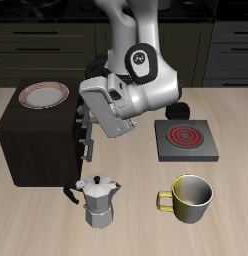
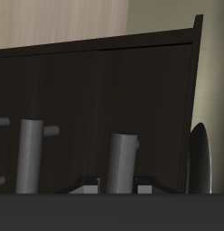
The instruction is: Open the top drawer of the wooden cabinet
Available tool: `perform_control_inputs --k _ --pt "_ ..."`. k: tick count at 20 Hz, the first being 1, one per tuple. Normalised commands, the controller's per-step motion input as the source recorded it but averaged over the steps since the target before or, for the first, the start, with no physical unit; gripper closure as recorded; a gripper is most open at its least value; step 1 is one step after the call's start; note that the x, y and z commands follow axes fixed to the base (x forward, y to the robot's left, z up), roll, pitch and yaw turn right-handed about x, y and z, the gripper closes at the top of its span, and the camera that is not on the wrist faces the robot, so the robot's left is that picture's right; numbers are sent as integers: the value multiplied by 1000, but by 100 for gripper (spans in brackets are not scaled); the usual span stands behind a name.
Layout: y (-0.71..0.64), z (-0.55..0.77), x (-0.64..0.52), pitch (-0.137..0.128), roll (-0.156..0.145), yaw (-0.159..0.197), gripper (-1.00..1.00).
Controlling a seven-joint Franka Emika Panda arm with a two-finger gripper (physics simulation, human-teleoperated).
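Note:
The wooden cabinet (image 1: pixel 36 140) stands near the table's edge, dark brown, with its drawer fronts facing the robot's hand. The top drawer (image 2: pixel 154 99) is shut and flush with the drawers below it. Its small bar handle (image 2: pixel 124 162) stands out from the panel. My gripper (image 1: pixel 85 123) is close against the cabinet front at top-drawer height. In the wrist view my gripper (image 2: pixel 123 186) is open, with a fingertip (image 2: pixel 87 183) on either side of the top handle, not closed on it. A lower drawer's handle (image 2: pixel 31 153) is beside it.
A red-rimmed plate (image 1: pixel 43 95) lies on the cabinet top. A metal moka pot (image 1: pixel 96 200) stands near the table's front edge, close to the cabinet front. A yellow mug (image 1: pixel 191 197) and a stove burner (image 1: pixel 183 140) are farther along.

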Motion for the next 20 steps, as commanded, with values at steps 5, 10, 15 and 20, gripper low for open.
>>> perform_control_inputs --k 5,10,15,20 --pt "-239 -1 11 4 -24 -9 100" --pt "64 8 55 -20 23 1 100" --pt "318 61 19 -24 47 -3 100" --pt "269 56 89 -7 45 -9 100"
